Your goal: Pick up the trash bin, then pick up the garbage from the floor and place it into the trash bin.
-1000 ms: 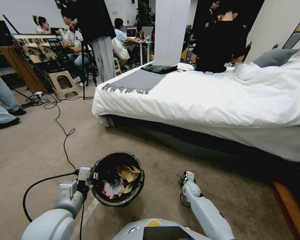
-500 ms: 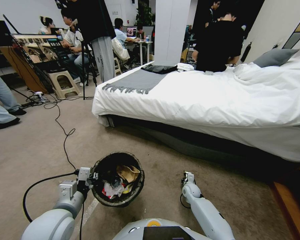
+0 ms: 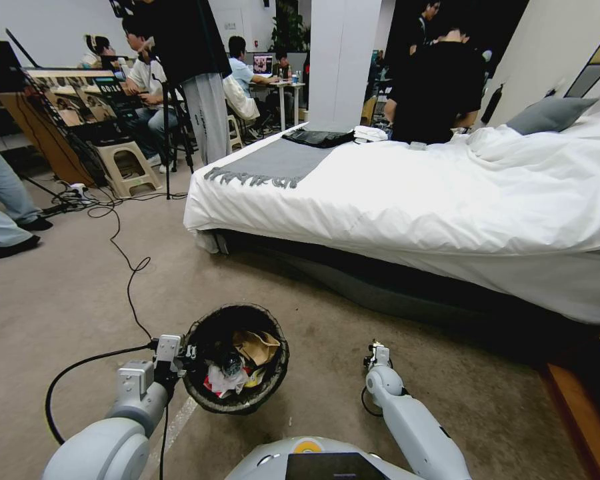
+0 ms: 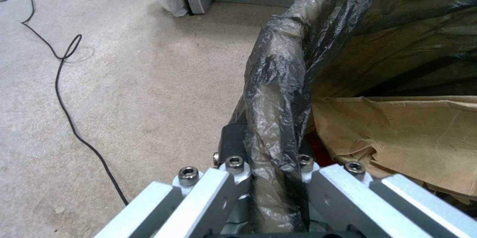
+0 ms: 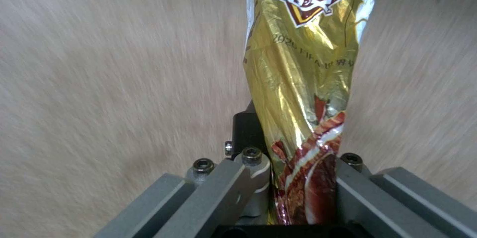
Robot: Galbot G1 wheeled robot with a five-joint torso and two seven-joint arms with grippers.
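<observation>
- Trash bin (image 3: 235, 359) hangs over the carpet floor (image 3: 80, 293), near the side of the bed (image 3: 407, 193), its dark bag (image 4: 278, 92) folded over the rim.
- Left tool (image 3: 180, 358) is clamped on the bin's rim through the bag; its fingers (image 4: 233, 178) pinch the plastic from both sides.
- Inside the bin lie a tan paper scrap (image 3: 257, 347), a white wad (image 3: 227, 381) and red bits.
- Right tool (image 3: 377, 352) hovers low over the carpet beside the bin, closed on a gold snack wrapper (image 5: 303, 81) that stands out past its tips.
- A black cable (image 3: 130, 280) trails across the floor.
</observation>
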